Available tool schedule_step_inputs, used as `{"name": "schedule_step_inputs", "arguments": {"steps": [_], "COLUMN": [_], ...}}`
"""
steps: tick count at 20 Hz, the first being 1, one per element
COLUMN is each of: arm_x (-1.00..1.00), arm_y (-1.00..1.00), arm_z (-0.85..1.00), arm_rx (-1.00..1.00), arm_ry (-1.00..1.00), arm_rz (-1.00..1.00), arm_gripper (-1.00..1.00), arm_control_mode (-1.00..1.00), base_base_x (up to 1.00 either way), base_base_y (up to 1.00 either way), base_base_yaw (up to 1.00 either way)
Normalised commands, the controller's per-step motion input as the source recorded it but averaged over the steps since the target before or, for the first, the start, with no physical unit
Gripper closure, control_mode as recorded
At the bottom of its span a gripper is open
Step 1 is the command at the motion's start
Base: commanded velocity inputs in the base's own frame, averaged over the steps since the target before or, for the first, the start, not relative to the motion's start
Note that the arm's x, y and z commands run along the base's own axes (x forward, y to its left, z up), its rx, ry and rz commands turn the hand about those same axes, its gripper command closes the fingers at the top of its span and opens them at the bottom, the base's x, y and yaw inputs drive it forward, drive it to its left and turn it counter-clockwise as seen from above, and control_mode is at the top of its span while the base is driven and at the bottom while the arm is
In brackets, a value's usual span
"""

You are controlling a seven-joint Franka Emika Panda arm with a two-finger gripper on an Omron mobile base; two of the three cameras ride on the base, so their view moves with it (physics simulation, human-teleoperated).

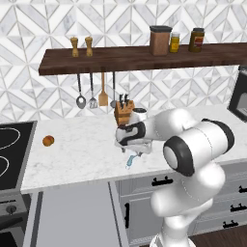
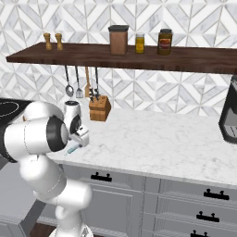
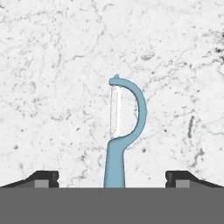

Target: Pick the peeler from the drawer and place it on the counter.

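The slim light-blue peeler [image 3: 122, 131] with a looped head and a thin pale blade is seen in the hand view lying on the long white marble-patterned counter [image 3: 52, 65], its handle running down toward the camera and its loop pointing away. The two-finger gripper [image 3: 112, 178] is spread wide: its two dark fingertips [image 3: 43, 177] stand far apart at either side, and the peeler's handle lies midway between them with clear white stone showing on both sides, so neither tip is touching it.

In the left base view the gripper [image 1: 131, 153] is held low over the front part of the counter [image 1: 82, 154], pointing down, and the peeler [image 1: 130, 161] is seen as a small blue sliver just beneath it, close to the counter's front edge. In the right base view the gripper [image 2: 79, 142] is likewise found at the near edge of the counter [image 2: 152, 139], with the peeler [image 2: 72, 149] showing pale blue just below and beside it.

The wide shallow grey drawer [image 1: 72, 212] is pulled out below the counter's left part, its flat grey inside exposed. Behind the gripper a wooden knife block [image 1: 122, 112] stands by the wall, and a small orange round fruit [image 1: 48, 141] lies on the counter well to the left, near the black stovetop [image 1: 12, 149]. A dark wooden wall shelf [image 1: 140, 59] is mounted above, with a metal ladle [image 1: 80, 100] hung beneath it.
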Motion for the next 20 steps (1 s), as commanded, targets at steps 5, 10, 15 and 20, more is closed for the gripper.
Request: {"name": "schedule_step_inputs", "arguments": {"steps": [5, 10, 15, 20], "arm_x": [-0.91, -1.00, -1.00, -1.00], "arm_y": [-0.07, -0.59, -0.53, -0.22], "arm_z": [0.95, 0.88, 0.77, 0.64], "arm_rx": [0.00, 0.00, -0.02, -0.09], "arm_ry": [0.00, 0.00, 0.00, -0.03], "arm_rz": [0.00, 0.09, 0.10, 0.16], "arm_gripper": [-1.00, -1.00, -1.00, -1.00], "arm_control_mode": [-1.00, -1.00, -1.00, -1.00], "base_base_x": [0.00, 0.00, 0.00, 0.00], "base_base_y": [0.00, 0.00, 0.00, 0.00], "base_base_yaw": [0.00, 0.00, 0.00, 0.00]}}
